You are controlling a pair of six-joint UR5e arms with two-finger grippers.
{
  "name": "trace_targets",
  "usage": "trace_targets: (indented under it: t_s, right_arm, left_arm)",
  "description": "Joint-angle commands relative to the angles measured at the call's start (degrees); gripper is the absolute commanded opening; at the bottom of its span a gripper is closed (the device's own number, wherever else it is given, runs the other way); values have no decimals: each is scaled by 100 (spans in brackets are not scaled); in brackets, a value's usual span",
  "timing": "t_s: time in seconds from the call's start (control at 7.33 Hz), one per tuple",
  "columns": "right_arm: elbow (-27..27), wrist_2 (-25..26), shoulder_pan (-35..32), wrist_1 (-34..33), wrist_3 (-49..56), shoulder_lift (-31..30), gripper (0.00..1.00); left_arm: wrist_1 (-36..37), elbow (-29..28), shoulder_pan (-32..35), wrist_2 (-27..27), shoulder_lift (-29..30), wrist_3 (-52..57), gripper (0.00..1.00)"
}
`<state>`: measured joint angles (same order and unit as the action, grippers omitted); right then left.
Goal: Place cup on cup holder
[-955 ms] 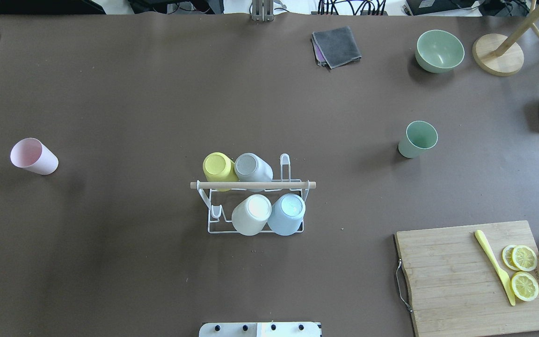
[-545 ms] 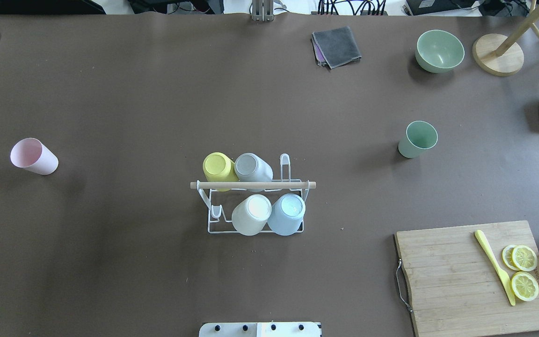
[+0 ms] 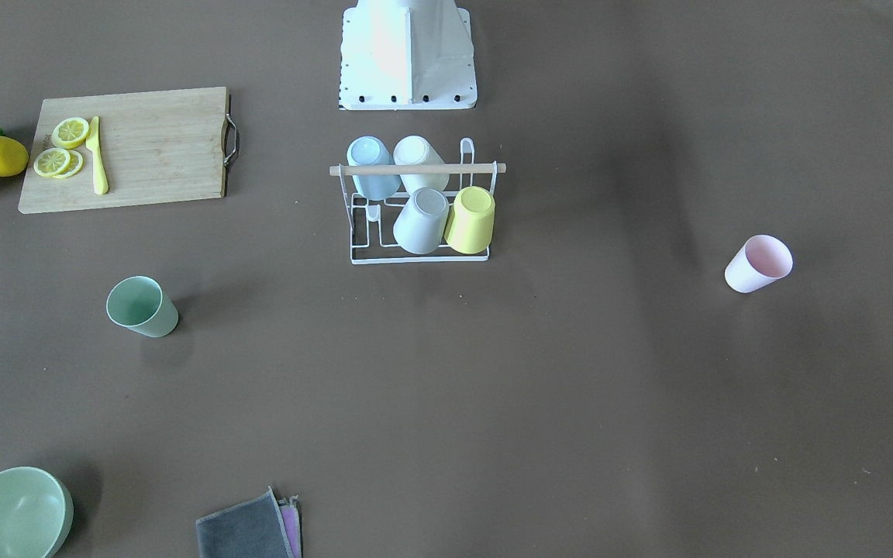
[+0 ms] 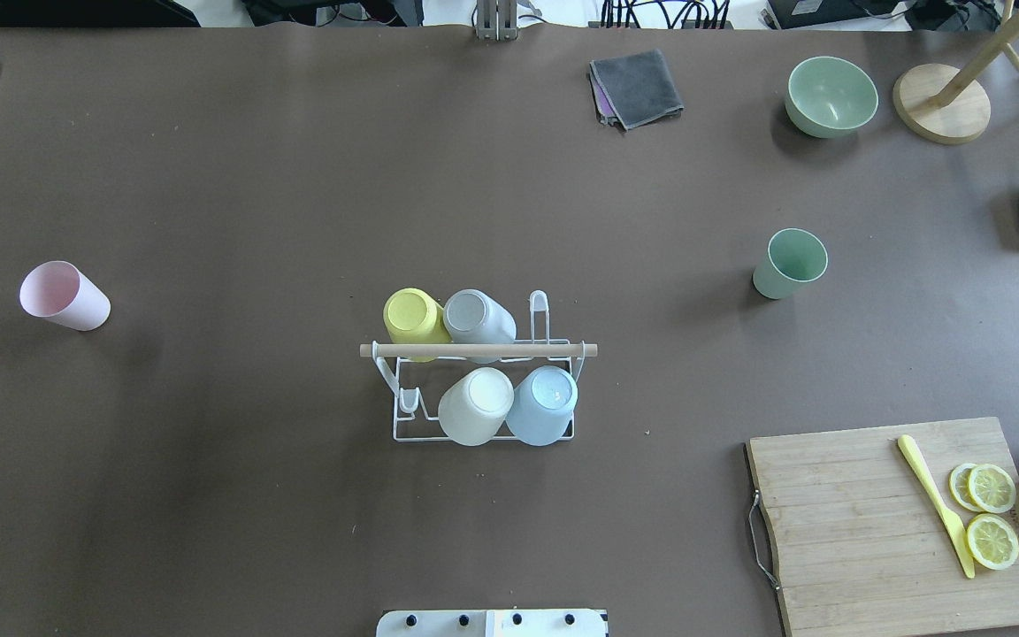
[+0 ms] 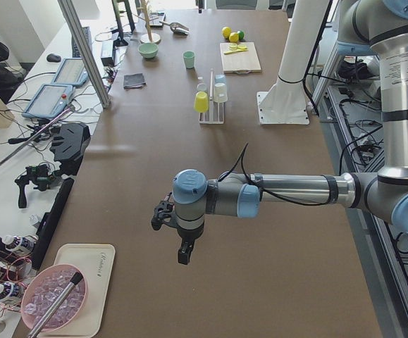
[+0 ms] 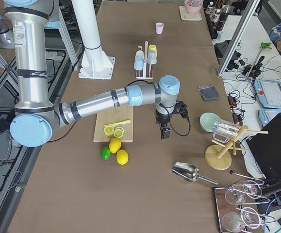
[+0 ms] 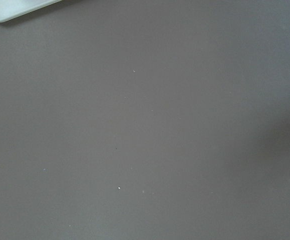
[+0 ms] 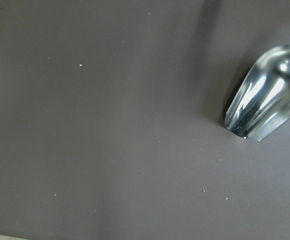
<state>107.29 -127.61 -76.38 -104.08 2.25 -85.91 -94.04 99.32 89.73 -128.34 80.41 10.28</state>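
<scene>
a robot lab: industrial arm (image 5: 295, 189), control tablets (image 5: 48, 101), aluminium framing (image 5: 85, 53).

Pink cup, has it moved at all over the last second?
No. In the overhead view the pink cup sits at the same spot as before, just as far to the left of the cup holder.

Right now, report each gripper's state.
Left gripper: holding nothing; how far it is open cannot be told, seen only from the side.
Right gripper: holding nothing; how far it is open cannot be told, seen only from the side.
</scene>
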Motion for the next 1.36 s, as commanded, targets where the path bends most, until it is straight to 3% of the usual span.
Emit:
trace_targets:
  t_s: [0.0, 0.27, 0.41, 0.55, 0.68, 0.82, 0.95, 1.23]
  right_arm:
    - [-111, 462, 883, -656, -14, 713, 100]
    - [-295, 578, 1473, -1166, 30, 1206, 100]
    - [-592, 675, 1712, -1324, 39, 1548, 100]
    - [-917, 676, 1775, -1473, 161, 1916, 100]
    - [-1495, 684, 1863, -1736, 284, 2520, 100]
    - [-2101, 685, 1889, -2025, 615, 3144, 100]
    - [-2751, 728, 2116, -2020, 723, 3629, 100]
    - [-3422, 746, 2293, -2002, 1109, 4194, 100]
  left_arm:
    - [-9, 9, 0, -33, 10, 0, 98]
    - [61, -87, -9, -42, 158, 9, 98]
    - [296, -131, -104, -33, 534, 0, 98]
    - [1056, -167, -332, -16, 1094, 0, 98]
    - [1899, -263, -421, 19, 1744, 0, 98]
    - [2168, -446, -570, 20, 2142, 0, 98]
    - [2206, -466, -632, -15, 2242, 9, 98]
    - [3219, -439, -833, -42, 2749, 9, 98]
